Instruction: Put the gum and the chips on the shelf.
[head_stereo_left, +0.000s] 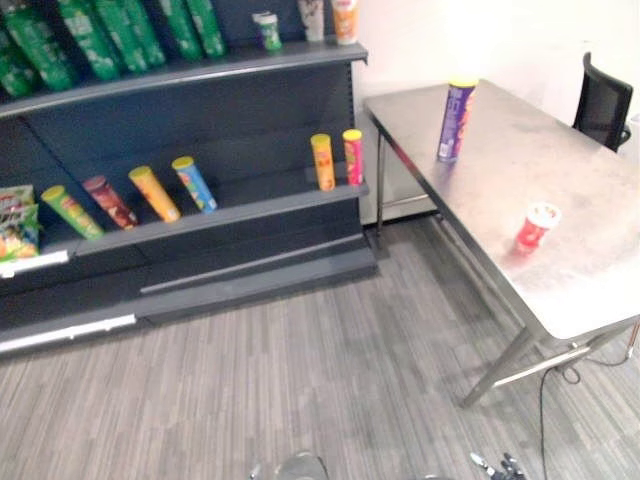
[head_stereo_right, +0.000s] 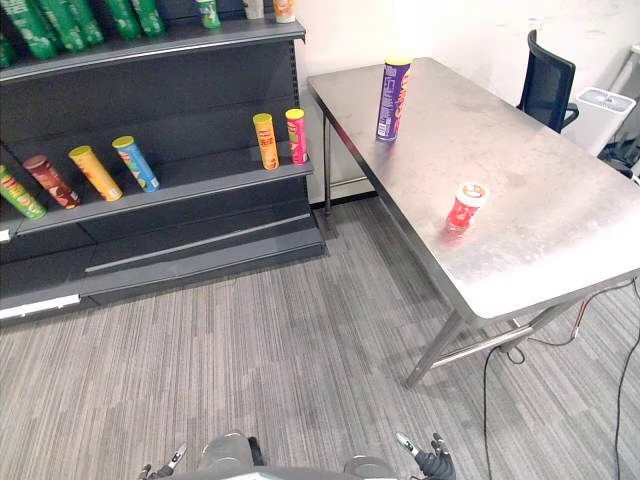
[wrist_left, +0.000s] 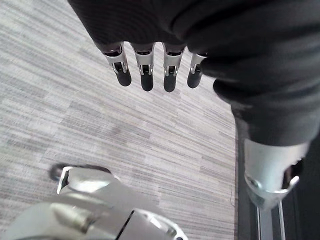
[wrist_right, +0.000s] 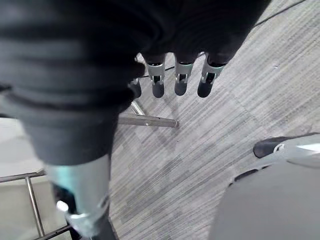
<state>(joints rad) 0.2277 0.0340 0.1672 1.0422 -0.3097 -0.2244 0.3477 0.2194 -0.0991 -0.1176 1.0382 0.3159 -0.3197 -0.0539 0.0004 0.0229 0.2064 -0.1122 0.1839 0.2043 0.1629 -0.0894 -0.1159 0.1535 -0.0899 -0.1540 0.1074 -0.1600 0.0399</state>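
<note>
chips can (head_stereo_right: 393, 98), gum tub (head_stereo_right: 465, 206) on table (head_stereo_right: 560, 240); white bin (head_stereo_right: 606, 112) beside chair (head_stereo_right: 548, 85)

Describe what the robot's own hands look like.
Both hands look alike. The left hand wears a dark ribbed cover over its back and wrist, with a row of silver fingers ending in rounded dark tips. The right hand has the same dark ribbed cover and silver, dark-tipped fingers.
</note>
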